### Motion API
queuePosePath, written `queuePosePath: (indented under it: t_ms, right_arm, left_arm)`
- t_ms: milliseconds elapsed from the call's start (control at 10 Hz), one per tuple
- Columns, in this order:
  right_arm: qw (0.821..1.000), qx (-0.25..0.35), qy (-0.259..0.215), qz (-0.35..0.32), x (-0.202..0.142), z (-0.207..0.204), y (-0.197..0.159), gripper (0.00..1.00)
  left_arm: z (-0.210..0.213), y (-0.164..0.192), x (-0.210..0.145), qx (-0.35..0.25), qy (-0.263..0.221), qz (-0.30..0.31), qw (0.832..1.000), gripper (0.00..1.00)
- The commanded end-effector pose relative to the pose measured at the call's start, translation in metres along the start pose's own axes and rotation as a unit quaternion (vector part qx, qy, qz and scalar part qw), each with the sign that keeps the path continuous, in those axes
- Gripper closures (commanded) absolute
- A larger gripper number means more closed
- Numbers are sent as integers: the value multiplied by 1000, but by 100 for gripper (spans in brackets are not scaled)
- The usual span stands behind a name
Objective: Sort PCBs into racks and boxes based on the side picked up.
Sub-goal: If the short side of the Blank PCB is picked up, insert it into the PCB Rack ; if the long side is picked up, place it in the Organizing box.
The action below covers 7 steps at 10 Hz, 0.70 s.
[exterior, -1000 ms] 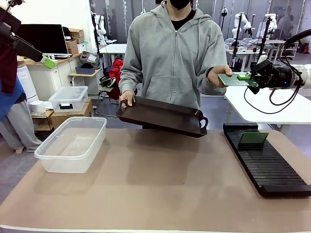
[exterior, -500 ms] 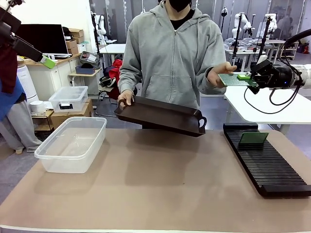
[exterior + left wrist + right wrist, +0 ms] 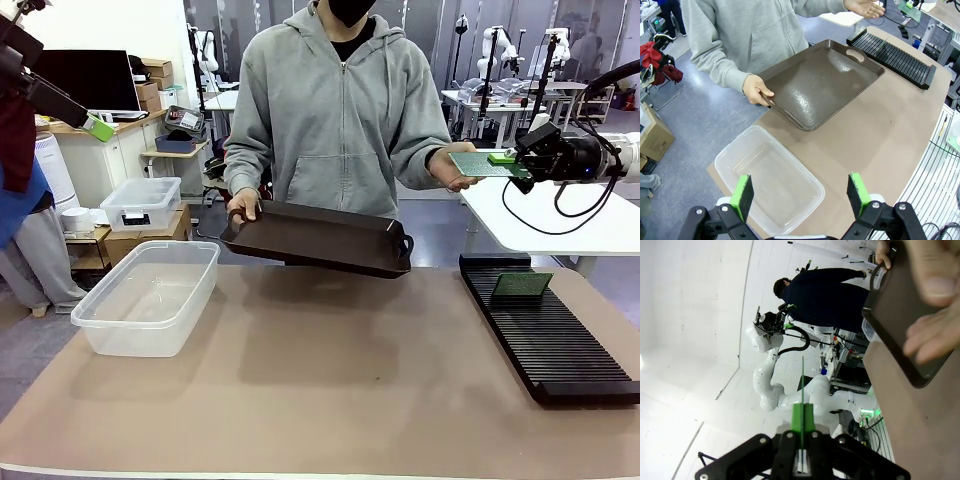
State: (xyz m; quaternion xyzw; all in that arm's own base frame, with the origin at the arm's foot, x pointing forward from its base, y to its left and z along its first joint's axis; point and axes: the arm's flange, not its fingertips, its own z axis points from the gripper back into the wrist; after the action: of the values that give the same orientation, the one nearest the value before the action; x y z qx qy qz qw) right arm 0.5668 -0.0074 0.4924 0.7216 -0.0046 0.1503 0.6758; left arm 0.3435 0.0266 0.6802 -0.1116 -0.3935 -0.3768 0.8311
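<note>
Up at the right, the right gripper (image 3: 517, 165) is clamped on one edge of a PCB (image 3: 480, 164) near the person's open hand (image 3: 452, 166). A second PCB (image 3: 521, 285) stands in the rack (image 3: 560, 345). The left gripper (image 3: 801, 195) hangs wide open and empty above the tub (image 3: 771, 182), beside the person's brown tray (image 3: 320, 240).
</note>
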Motion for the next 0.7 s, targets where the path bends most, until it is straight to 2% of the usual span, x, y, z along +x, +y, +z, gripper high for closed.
queuePosePath:
  t_ms: [0,400,600]
  right_arm:
    - [1000,-1,1,0,0,0,0,100]
    - [1000,0,0,0,0,0,0,97]
    - [994,-82,16,77,-10,3,6,97]
  left_arm:
    - [-1,0,-2,0,-5,0,1000,0]
    - [-1,0,-2,0,-5,0,1000,0]
    - [-1,0,-2,0,-5,0,1000,0]
